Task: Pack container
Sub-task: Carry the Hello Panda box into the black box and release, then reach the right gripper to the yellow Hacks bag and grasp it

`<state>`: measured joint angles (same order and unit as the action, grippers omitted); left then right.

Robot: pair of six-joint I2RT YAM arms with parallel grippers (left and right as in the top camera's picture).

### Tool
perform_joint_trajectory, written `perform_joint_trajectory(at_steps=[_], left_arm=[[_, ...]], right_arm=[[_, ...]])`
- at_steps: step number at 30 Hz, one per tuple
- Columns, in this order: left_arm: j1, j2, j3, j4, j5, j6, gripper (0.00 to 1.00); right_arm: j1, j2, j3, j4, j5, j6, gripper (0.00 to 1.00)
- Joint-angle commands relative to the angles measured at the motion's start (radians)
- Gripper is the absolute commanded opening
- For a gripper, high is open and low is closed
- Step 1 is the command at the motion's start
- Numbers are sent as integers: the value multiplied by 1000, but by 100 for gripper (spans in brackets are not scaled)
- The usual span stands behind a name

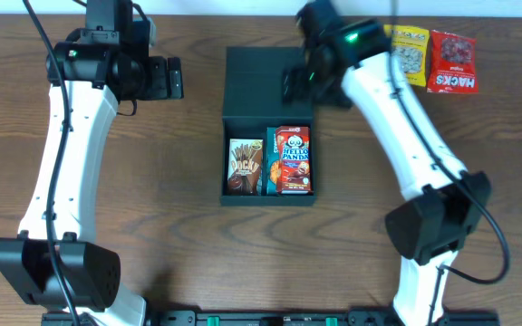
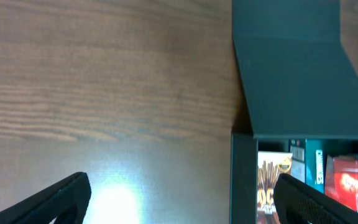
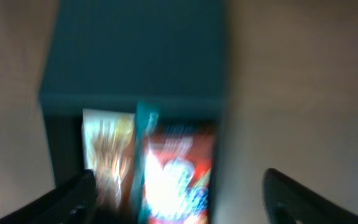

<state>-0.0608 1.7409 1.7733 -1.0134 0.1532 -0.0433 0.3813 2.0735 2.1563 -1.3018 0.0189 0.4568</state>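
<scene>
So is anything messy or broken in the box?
Nothing looks spilled or broken. The only oddity: in the container, the thin teal box lies flat, partly under the Hello Panda box. The yellow packet and red Hacks packet lie outside it.

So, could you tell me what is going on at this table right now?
Two robot arms are packing snacks into the dark container, its lid flapped open. Inside are a brown biscuit-stick box, a teal box and a red Hello Panda box. The right gripper hovers open and empty above the container; the left gripper hangs open beside it. A yellow packet and a red Hacks packet lie outside, unpacked.
</scene>
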Motion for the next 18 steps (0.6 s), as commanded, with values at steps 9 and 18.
perform_joint_trajectory(at_steps=[9,18], left_arm=[[4,-2,13,123,-8,4,95],[4,22,14,206,-86,-51,95]], right_arm=[[-375,133,16,476,98,-162,96],[-549,348,16,828,45,-163,99]])
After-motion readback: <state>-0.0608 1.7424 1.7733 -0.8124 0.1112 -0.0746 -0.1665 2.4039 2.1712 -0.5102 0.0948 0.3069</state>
